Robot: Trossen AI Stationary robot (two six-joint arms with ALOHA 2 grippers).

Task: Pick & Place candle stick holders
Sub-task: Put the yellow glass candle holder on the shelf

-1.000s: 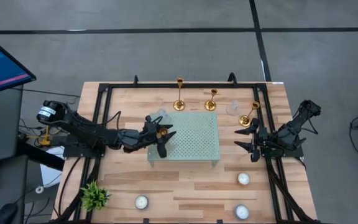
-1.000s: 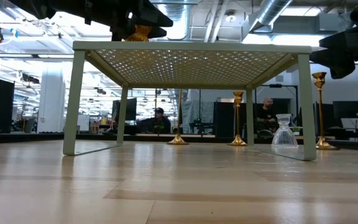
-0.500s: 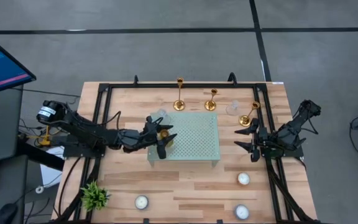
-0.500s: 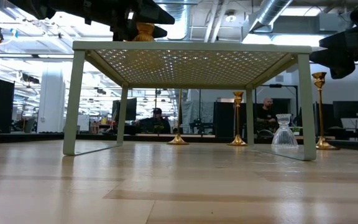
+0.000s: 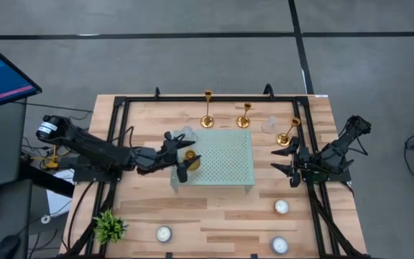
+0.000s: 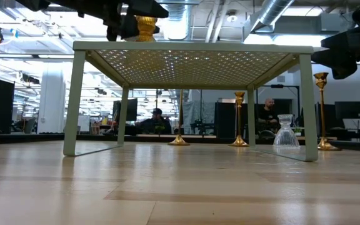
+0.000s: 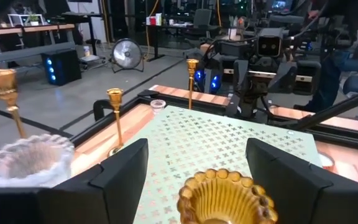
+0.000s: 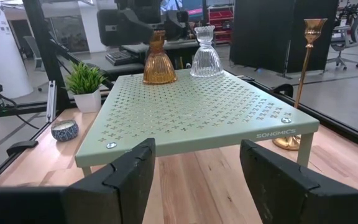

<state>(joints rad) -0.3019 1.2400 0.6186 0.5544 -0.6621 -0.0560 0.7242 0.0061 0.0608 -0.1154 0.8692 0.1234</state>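
Note:
Three gold candle stick holders (image 5: 208, 109) (image 5: 244, 115) (image 5: 290, 131) stand upright on their round bases along the table's far side, behind a pale green perforated rack (image 5: 225, 155). My left gripper (image 5: 181, 160) is open at the rack's left end. Its fingers stand on either side of an amber glass cup (image 7: 225, 198) without touching it. The cup stands upright on the rack. My right gripper (image 5: 282, 162) waits open by the rack's right end, with nothing between its fingers (image 8: 135, 171).
A clear glass cup (image 5: 185, 133) stands on the rack's far left corner, another (image 5: 269, 125) on the table behind the rack. Three white tealights (image 5: 282, 207) (image 5: 164, 233) (image 5: 279, 244) and a small plant (image 5: 109, 226) sit near the front edge. A black frame borders the table.
My left gripper has opened around the amber glass cup and let it go. The cup stays upright on the rack's left end. My right arm has kept still.

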